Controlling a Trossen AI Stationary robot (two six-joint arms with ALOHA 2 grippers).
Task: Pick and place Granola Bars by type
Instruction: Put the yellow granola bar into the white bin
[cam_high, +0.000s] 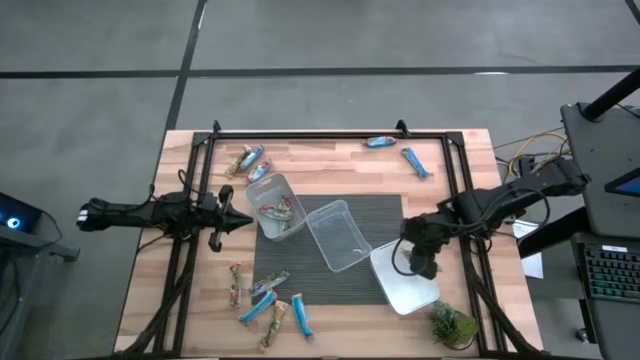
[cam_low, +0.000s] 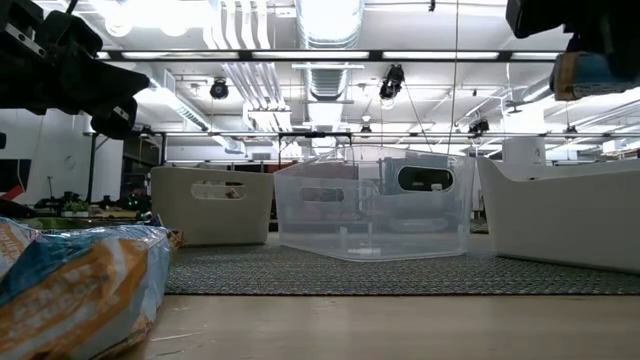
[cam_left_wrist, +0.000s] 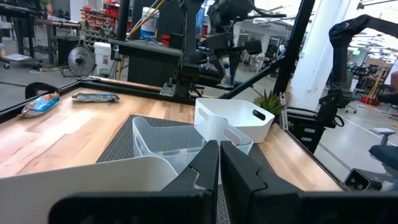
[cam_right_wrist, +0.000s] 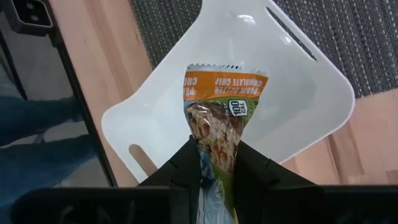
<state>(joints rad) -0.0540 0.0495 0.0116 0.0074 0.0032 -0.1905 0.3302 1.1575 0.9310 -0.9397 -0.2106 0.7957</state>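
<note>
1. The wooden table (cam_high: 330, 160) has a dark ribbed mat (cam_high: 370, 215) in its middle, and three tubs stand on the mat in a diagonal row.
2. The left tub (cam_high: 277, 207) is pale plastic and already has a few bars inside; the middle tub (cam_high: 339, 235) is clear and tilted; the white tub (cam_high: 400, 285) is at the right near corner of the mat, with rounded corners and slot handles.
3. A small green plant (cam_high: 452, 323) stands just beside the white tub, at the near right corner of the table.
4. The Granola Bars (cam_high: 262, 300) lie in loose groups with shiny crinkled wrappers: one group at the near left, some at the far left (cam_high: 246, 160), and two blue ones at the far right (cam_high: 398, 150).
5. The right gripper (cam_right_wrist: 214, 163) hangs over the white tub, and its fingers are closed narrowly on one bar (cam_right_wrist: 221, 118), which has an orange top with a printed label.
6. The left gripper (cam_high: 240, 222) waits at the left side, just beside the left tub, with its fingers pressed together and nothing between them.
</note>
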